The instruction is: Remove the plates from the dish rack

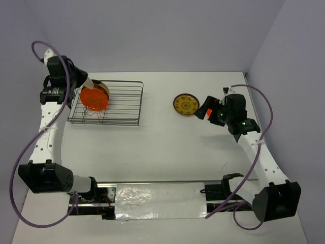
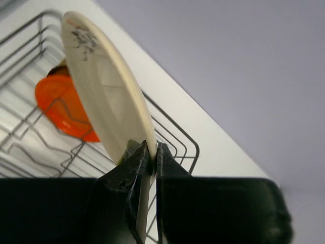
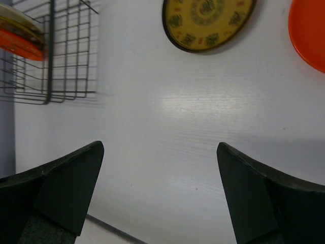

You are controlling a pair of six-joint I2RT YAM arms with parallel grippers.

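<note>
In the upper left of the overhead view, the left gripper point(image 1: 87, 84) reaches over the left end of the rectangular dark metal wire dish rack point(image 1: 124, 104), which sits on the white table point(image 1: 162, 152). In the left wrist view its black fingers point(image 2: 127, 178) are pressed together on the rim of a glossy beige round plate point(image 2: 106, 86), pinching it at the edge. The plate stands on edge, slanting towards the upper left of that frame, with dark flecks near its top. Behind it, at the left of the frame, a plain orange-red round plate point(image 2: 63, 104) leans among the rack's wavy wire dividers. Whether the beige plate's lower edge rests on the wires I cannot tell. The right gripper point(image 3: 160, 147) hovers over bare table at centre right of the overhead view, its two dark fingers spread wide and holding nothing. Just beyond it a yellow-gold round plate with a dark ringed pattern point(image 3: 208, 20) lies flat on the table, well apart from the rack. A second orange-red plate point(image 3: 310, 30) lies at the upper right edge of the right wrist view, near the yellow one.
</note>
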